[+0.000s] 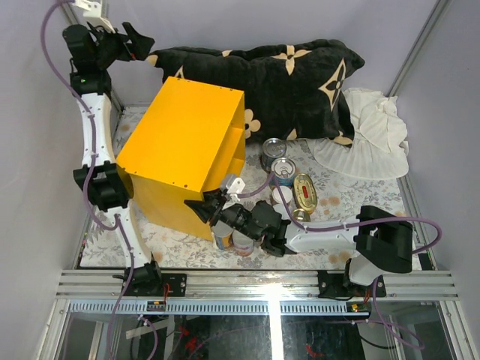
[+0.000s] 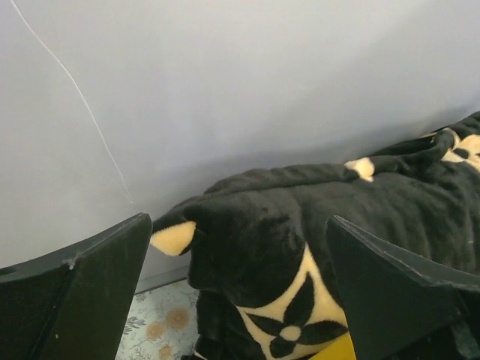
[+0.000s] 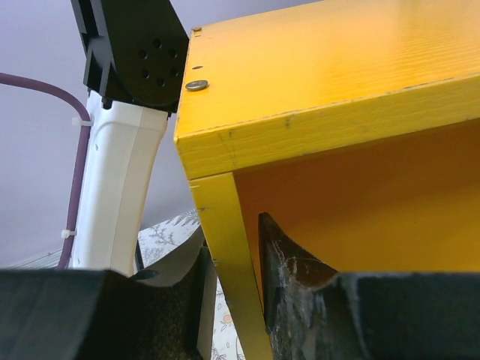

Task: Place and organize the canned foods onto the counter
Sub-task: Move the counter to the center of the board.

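The counter (image 1: 180, 139) is a bright yellow box lying on the table, its open side facing right. My right gripper (image 1: 201, 208) is at its near right corner. In the right wrist view the box's thin yellow side panel (image 3: 225, 247) runs between the two fingers of that gripper (image 3: 231, 240), which is shut on it. Canned foods stand to the right of the box: two silver-topped cans (image 1: 274, 148) (image 1: 283, 169), a flat oval gold tin (image 1: 304, 191) and cans partly hidden under the right arm (image 1: 225, 238). My left gripper (image 1: 142, 37) hangs open at the far left, facing the pillow (image 2: 300, 225).
A black flower-patterned pillow (image 1: 285, 75) lies behind the box, with a white cloth (image 1: 367, 127) at the back right. The left arm (image 3: 124, 187) rises just left of the box. Grey walls close in the table on three sides.
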`<state>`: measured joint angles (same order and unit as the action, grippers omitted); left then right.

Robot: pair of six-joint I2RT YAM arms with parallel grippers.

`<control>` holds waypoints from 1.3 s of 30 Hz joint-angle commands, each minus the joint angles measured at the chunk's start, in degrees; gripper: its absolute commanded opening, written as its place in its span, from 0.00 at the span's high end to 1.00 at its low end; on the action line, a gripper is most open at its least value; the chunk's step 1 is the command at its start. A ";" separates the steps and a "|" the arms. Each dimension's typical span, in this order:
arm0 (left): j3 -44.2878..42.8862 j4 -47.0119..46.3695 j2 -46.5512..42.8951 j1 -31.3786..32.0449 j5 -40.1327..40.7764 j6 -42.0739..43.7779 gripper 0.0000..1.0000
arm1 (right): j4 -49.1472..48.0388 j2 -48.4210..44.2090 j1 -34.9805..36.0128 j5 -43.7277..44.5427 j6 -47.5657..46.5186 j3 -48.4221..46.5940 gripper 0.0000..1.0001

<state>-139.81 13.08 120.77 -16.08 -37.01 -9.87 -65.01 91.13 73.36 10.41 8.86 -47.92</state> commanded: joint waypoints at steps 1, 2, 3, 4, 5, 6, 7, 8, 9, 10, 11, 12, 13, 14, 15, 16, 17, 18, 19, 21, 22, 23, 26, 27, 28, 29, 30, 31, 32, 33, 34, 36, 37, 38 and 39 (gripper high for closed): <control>2.32 -10.07 6.32 2.71 2.36 0.58 0.00 | 2.64 -3.75 -1.17 9.85 4.10 2.74 1.00; 2.46 -10.80 7.63 3.76 4.93 2.24 0.00 | 3.32 -4.29 -1.08 9.34 4.34 3.07 1.00; 2.45 -11.74 8.70 4.76 7.72 3.51 0.01 | 4.15 -4.89 -0.99 8.66 4.62 3.24 1.00; 2.18 -12.82 9.70 5.65 9.34 4.34 0.00 | 4.97 -5.44 -0.84 7.55 4.74 3.41 1.00; 1.68 -14.16 11.20 6.24 10.09 4.48 0.00 | 5.76 -6.11 -0.50 6.72 4.57 3.67 1.00; 0.73 -14.98 12.69 6.51 10.45 3.99 0.00 | 6.41 -6.72 -0.17 6.12 4.33 3.83 1.00; -0.06 -16.05 14.22 6.71 10.09 3.30 0.00 | 6.95 -7.15 0.41 5.82 3.97 4.36 1.00; -0.68 -16.83 15.79 6.87 9.62 2.49 0.01 | 7.38 -7.53 0.77 5.74 3.83 4.64 1.00; -0.71 -17.53 16.78 7.07 9.16 1.99 0.01 | 7.80 -7.81 1.07 5.67 3.80 4.87 1.00; -0.58 -17.88 17.73 7.37 8.86 2.00 0.00 | 8.09 -7.89 1.42 5.67 3.74 5.00 1.00; -0.37 -18.11 18.56 7.78 8.94 2.37 0.01 | 8.14 -7.67 1.61 5.84 3.73 4.95 1.00; 0.00 -18.17 19.10 8.14 8.86 3.01 0.01 | 8.08 -7.38 1.81 6.00 3.71 4.82 1.00; 0.54 -18.24 19.64 8.59 9.03 3.42 0.00 | 7.99 -6.85 1.91 6.16 3.58 4.54 1.00; 1.03 -18.34 20.04 9.08 9.01 3.89 0.00 | 7.97 -6.23 2.02 6.19 3.43 4.12 1.00; 1.57 -18.29 20.29 9.42 9.06 4.44 0.00 | 8.04 -5.67 2.09 6.15 3.36 3.54 1.00; 2.21 -18.35 20.44 9.93 9.12 5.07 0.00 | 8.06 -5.19 2.17 5.95 3.20 3.03 1.00; 2.79 -18.20 20.47 10.32 9.56 5.91 0.00 | 8.13 -4.76 2.22 5.47 3.04 2.61 1.00; 3.38 -17.97 20.55 10.79 10.16 6.85 0.00 | 7.95 -4.30 2.28 5.30 2.86 2.20 1.00; 3.81 -17.59 20.64 11.17 10.77 8.02 0.00 | 7.80 -3.97 2.31 5.16 2.77 1.88 1.00; 4.30 -16.86 21.20 12.00 11.60 10.02 0.00 | 7.50 -3.72 2.31 4.88 2.65 1.49 1.00; 4.13 -16.18 21.73 12.36 11.89 11.15 0.00 | 7.41 -3.69 2.31 4.75 2.62 1.40 1.00; 3.77 -15.44 22.21 12.64 12.36 12.36 0.00 | 7.52 -3.78 2.32 4.74 2.57 1.40 1.00; 2.50 -13.09 24.02 13.29 13.10 14.47 0.00 | 7.91 -4.47 2.39 4.72 2.36 1.60 1.00; 2.25 -12.68 24.54 13.28 12.73 14.60 0.00 | 8.02 -4.80 2.39 4.74 2.15 1.75 1.00; 2.14 -12.40 24.88 13.30 12.58 14.61 0.00 | 8.13 -5.13 2.31 4.79 2.02 1.94 1.00; 2.17 -12.10 25.29 13.29 12.51 14.69 0.00 | 8.22 -5.46 2.37 4.94 1.80 2.03 1.00; 2.25 -11.85 25.53 13.28 12.73 14.84 0.00 | 8.16 -5.72 2.35 5.00 1.65 2.26 1.00; 2.24 -11.43 25.90 13.27 13.32 15.16 0.00 | 8.27 -6.09 2.33 5.09 1.46 2.37 1.00; 2.21 -10.88 26.18 13.29 13.94 15.33 0.00 | 8.43 -6.40 2.33 5.14 1.36 2.46 1.00; 2.22 -10.37 26.42 13.22 14.37 15.62 0.00 | 8.60 -6.79 2.39 5.14 1.27 2.52 1.00; 2.27 -9.80 26.54 13.09 14.64 15.73 0.00 | 8.71 -7.17 2.40 5.11 1.07 2.55 1.00; 3.02 -9.68 25.95 12.40 13.97 14.62 0.00 | 8.76 -7.90 2.40 5.04 0.82 2.86 1.00; 5.05 -10.93 25.05 11.43 12.19 12.49 0.00 | 8.76 -8.10 2.40 5.02 0.52 2.96 1.00; 7.44 -13.19 23.73 10.08 9.32 9.38 0.00 | 8.83 -8.28 2.37 5.04 0.34 3.05 1.00; 9.36 -16.92 22.09 8.29 5.96 5.42 0.00 | 8.91 -8.40 2.38 5.00 0.16 3.13 1.00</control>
<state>-137.27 2.33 132.60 -6.31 -24.64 3.09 -59.11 85.54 73.25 14.70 7.97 -45.39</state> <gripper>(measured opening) 0.995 0.295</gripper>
